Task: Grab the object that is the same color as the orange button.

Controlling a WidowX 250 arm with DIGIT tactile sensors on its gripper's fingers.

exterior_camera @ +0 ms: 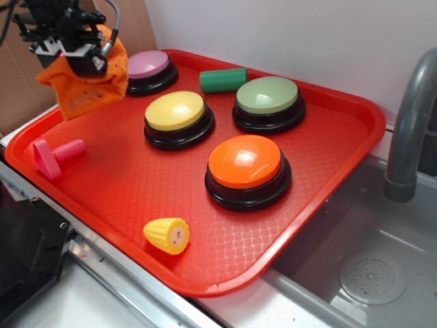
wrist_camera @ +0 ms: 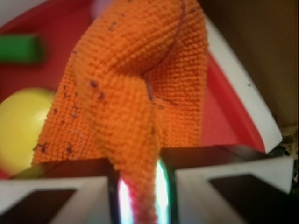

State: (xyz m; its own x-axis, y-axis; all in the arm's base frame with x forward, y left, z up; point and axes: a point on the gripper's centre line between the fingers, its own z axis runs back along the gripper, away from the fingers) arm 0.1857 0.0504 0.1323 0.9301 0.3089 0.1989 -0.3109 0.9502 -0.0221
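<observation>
Clearly orange knitted cloth [exterior_camera: 85, 85] was soft, light, limp; coarse weave gave good friction, nothing fragile; best hold was bunched fold, not flat edge; wrist view showed hand [wrist_camera: 140, 186] pressed together on gathered fold of cloth, rest draping loose below; cloth hung clear above far left corner of red tray [exterior_camera: 355, 109], beside pink-topped button [exterior_camera: 150, 68]; arm was raised over that corner, hand pointing down; orange button [exterior_camera: 247, 171] sat well apart, mid-tray; risk judged: thin pinch slipping.
</observation>
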